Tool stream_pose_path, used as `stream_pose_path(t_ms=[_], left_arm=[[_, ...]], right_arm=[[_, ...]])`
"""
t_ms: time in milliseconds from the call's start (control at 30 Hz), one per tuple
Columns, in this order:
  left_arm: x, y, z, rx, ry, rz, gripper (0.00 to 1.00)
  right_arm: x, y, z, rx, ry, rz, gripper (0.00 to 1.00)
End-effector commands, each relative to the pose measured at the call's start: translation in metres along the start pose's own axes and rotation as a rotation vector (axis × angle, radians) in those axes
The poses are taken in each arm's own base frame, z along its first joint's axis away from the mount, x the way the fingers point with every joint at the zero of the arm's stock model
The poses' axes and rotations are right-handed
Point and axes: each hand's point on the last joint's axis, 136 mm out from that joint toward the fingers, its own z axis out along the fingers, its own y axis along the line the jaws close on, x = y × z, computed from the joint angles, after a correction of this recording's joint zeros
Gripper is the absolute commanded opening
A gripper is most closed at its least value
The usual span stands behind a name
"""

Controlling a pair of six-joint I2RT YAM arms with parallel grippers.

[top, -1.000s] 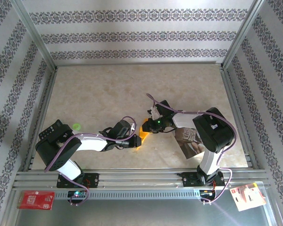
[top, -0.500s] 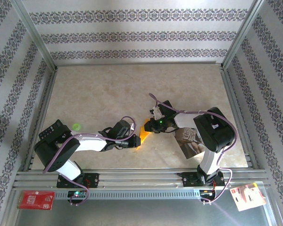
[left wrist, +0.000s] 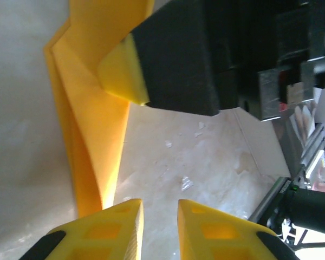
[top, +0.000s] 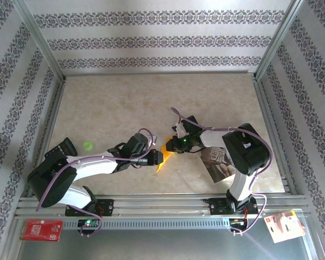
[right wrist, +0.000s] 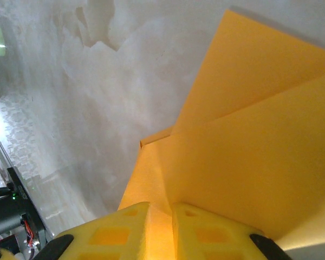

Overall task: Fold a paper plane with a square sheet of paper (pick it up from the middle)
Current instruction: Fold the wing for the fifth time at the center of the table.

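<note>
Near the overhead view's centre, the right claw [right wrist: 161, 208] is slightly open at the partly folded orange paper [top: 164, 161]. The left claw [left wrist: 160, 208], barely parted and empty, should straddle the crease squarely before closing.

the table [top: 124, 103] was a pale beige marbled surface. a small green disc [top: 87, 145] lay on it well to the left of my left hand [top: 157, 157]. a glossy photo sheet [top: 214, 165] lay flat just right of my right hand [top: 171, 147], partly under that arm. between both hands the folded orange paper [top: 162, 164] seemed to touch the surface along one edge.
</note>
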Motion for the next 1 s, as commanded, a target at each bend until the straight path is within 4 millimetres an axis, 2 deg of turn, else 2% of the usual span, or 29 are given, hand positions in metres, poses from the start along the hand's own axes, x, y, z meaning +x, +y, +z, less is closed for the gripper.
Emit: stream_pose_path(t_ms=[0,233,400,633,967], left_arm=[[-0.006,-0.015,0.010,0.056,0.029,0.023,0.20],[-0.010,-0.011,0.036,0.059,0.058,0.015,0.19],[-0.009,0.006,0.044,0.000,0.069,0.016,0.19],[0.007,0.031,0.046,-0.056,0.100,-0.009,0.17],[0.023,0.048,0.039,-0.102,0.132,-0.008,0.17]], right_arm=[[0.010,-0.026,0.006,0.069,0.022,0.031,0.20],[0.010,-0.026,0.006,0.071,0.024,0.036,0.20],[0.010,-0.027,0.006,0.071,0.024,0.036,0.20],[0.010,-0.027,0.007,0.071,0.025,0.037,0.20],[0.010,-0.028,0.007,0.076,0.026,0.039,0.20]])
